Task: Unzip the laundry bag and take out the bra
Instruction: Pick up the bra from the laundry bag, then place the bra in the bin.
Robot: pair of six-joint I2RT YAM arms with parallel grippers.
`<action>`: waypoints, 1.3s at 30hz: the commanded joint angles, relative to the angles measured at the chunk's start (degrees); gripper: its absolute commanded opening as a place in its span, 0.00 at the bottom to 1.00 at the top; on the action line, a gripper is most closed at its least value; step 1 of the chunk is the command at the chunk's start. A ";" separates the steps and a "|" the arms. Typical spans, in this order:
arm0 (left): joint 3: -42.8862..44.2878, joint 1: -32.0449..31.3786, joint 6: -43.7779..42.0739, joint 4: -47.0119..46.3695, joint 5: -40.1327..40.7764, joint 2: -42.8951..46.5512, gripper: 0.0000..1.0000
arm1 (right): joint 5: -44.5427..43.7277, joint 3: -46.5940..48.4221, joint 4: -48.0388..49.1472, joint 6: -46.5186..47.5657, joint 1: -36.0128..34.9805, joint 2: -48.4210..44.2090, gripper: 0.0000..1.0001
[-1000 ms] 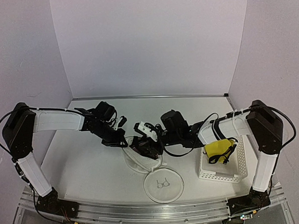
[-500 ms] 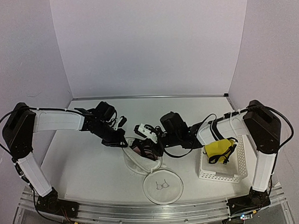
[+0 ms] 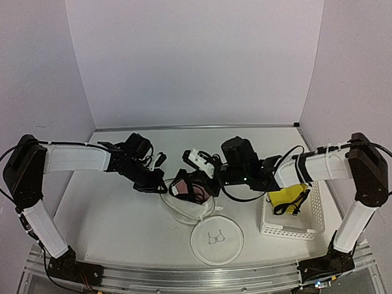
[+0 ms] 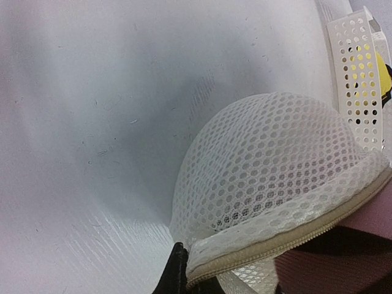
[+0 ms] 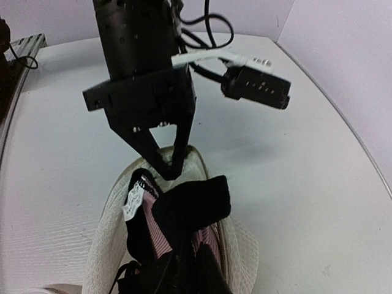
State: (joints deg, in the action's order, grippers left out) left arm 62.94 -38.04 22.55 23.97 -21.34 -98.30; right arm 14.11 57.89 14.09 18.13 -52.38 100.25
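- The bra [image 3: 183, 187] is hanging half out of the bag [image 3: 176, 213], just below my right gripper [image 3: 199, 188], whose fingers are clenching its black edge.
- My left gripper [image 3: 154, 183] is pinching the bag's rim, opposite the right fingers across the opening, bracing it.
- The bra's length is running from my right fingers down into the opening. I am judging that the right arm, the nearer one, needs to pull up and away from the left fingers.

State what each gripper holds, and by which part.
Left gripper pinches the bag by its zip rim. Right gripper holds the bra by bunched fabric; which part is hidden.
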 commanded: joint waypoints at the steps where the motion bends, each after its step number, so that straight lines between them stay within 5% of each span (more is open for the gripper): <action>1: 0.82 0.25 -0.04 -1.20 -0.77 1.11 0.00 | -3.32 -1.27 6.56 -2.46 0.04 -7.53 0.00; 24: 1.74 0.25 -0.62 -1.21 -0.88 -0.16 0.00 | -21.97 -6.88 23.85 -10.83 0.00 -17.44 0.00; 30: 2.09 0.25 -0.66 -1.21 -1.16 -0.38 0.00 | -30.66 -7.85 19.65 -9.57 0.03 -22.72 0.00; 39: 2.01 0.25 -0.88 -1.20 -1.24 -0.18 0.00 | -43.06 -9.50 -0.75 -19.44 0.86 -34.65 0.00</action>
State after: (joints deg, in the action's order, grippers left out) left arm 62.96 -38.04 22.50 23.97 -22.31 -98.35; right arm -20.93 49.41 22.61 5.76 -52.27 72.14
